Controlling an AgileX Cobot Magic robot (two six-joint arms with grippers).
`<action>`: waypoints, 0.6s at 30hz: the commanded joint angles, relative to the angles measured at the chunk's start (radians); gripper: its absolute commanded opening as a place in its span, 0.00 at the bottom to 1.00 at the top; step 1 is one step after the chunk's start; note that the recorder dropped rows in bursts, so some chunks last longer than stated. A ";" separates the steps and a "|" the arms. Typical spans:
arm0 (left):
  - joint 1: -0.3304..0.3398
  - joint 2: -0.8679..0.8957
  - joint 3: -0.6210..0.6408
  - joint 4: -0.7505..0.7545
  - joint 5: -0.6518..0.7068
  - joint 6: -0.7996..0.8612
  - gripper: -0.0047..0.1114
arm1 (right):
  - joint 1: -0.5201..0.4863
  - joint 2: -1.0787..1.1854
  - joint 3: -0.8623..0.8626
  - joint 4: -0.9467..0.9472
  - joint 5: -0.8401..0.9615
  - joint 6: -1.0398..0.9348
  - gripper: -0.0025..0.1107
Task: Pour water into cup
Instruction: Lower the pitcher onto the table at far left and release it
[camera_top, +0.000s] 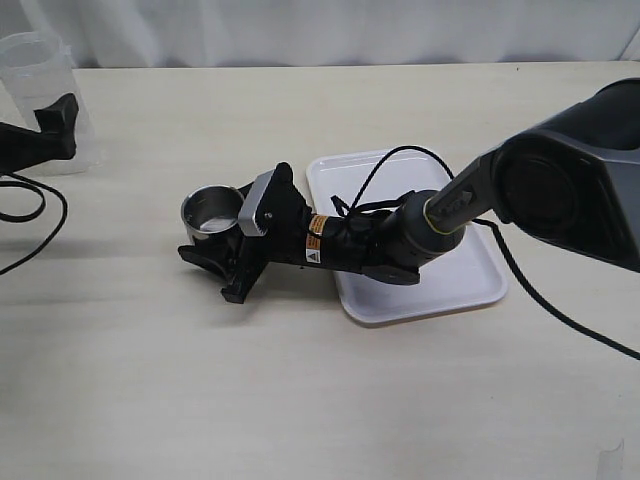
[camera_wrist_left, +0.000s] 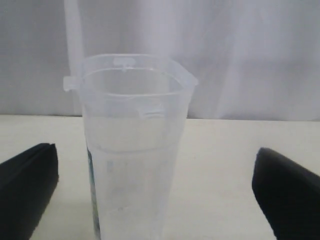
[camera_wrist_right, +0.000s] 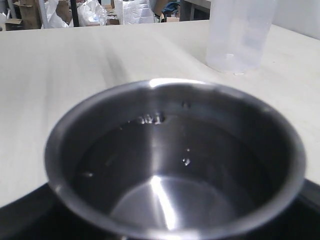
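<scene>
- Two pincers: the right pincer (camera_top: 222, 238) grips the one steel cup (camera_top: 211, 209), just beside one white tray (camera_top: 460, 280).
- Left pincer (camera_wrist_left: 155, 190) gapes wide in front of one plastic beaker (camera_wrist_left: 132, 150), untouched.
- Water (camera_wrist_right: 165, 200) sits in the cup.

Lighting: bright, even, diffuse; shadows soft on surface (camera_top: 300, 400). Glare: streak inside cup (camera_wrist_right: 162, 200). Focus: beaker (camera_wrist_right: 239, 35) blurred in right wrist view; left wrist view soft.
</scene>
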 joint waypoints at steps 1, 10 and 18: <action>0.001 -0.093 0.066 0.008 -0.019 -0.037 0.89 | -0.003 0.000 0.000 -0.012 0.040 -0.017 0.50; 0.001 -0.239 0.154 0.200 -0.012 -0.059 0.89 | -0.003 0.000 0.000 -0.012 0.040 -0.017 0.50; 0.001 -0.380 0.230 0.218 -0.011 -0.090 0.89 | -0.003 0.000 0.000 -0.012 0.040 -0.017 0.50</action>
